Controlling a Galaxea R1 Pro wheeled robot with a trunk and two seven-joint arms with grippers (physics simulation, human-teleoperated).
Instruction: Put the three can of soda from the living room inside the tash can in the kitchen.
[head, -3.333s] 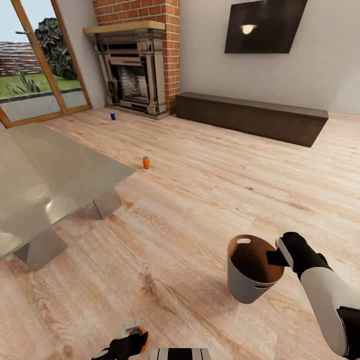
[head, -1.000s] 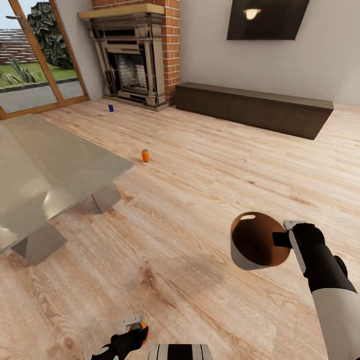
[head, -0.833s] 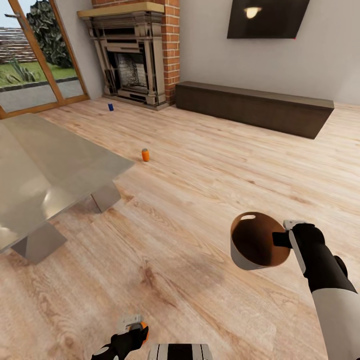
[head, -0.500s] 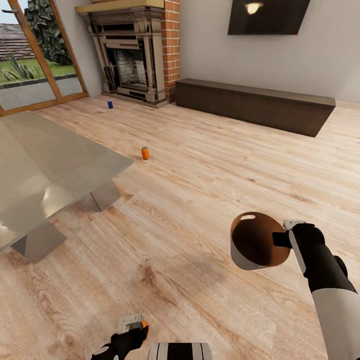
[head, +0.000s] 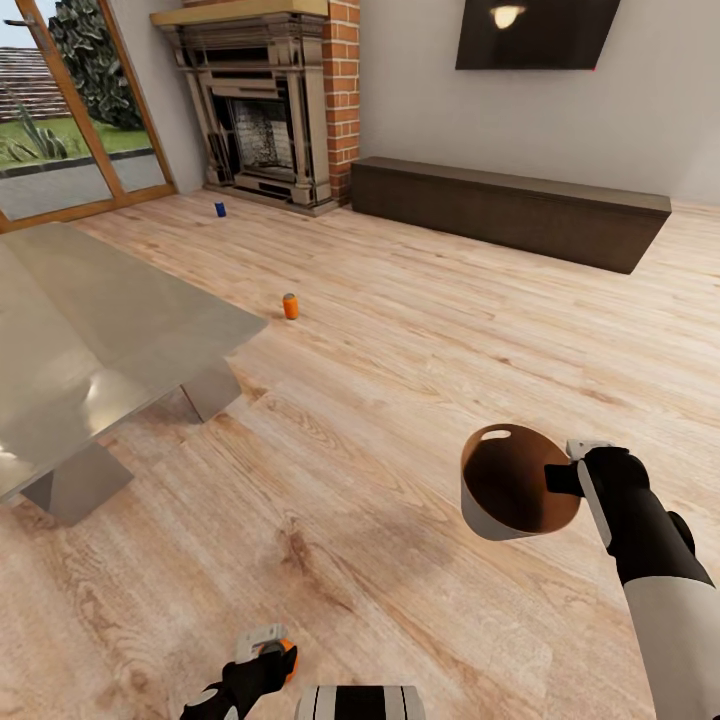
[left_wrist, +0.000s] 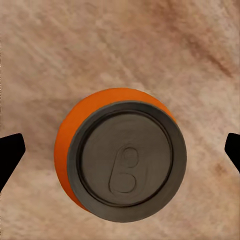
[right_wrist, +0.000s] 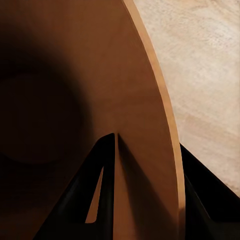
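**A:** Head view first: where do the cans stand?

**B:** One orange can is upright on the wood floor just past the corner of the steel table. The blue can stands farther off, on the floor in front of the fireplace. Another orange can is at the left claw, low in front of the robot.

**A:** Is that claw clenched on it?

**B:** No. In the left wrist view the can's lid sits between the two dark fingertips, but both tips show at the far edges with floor visible between them and the can. From the head view the can looks to be at the claw and on the floor, though contact is hidden.

**A:** And the bin?

**B:** The right claw is grasping the trash can by its rim, holding it in the air, tipped so its brown inside faces the camera. The right wrist view shows one finger inside the wall and one outside.

**A:** So which step is this?

**B:** I'd say the first can is still to be gripped and lifted. The next move calls for closing the left claw on the can, then lifting it. The bin's mouth should be levelled before the can goes in, since a tilted opening could let the can roll out. Two more cans are left to fetch.
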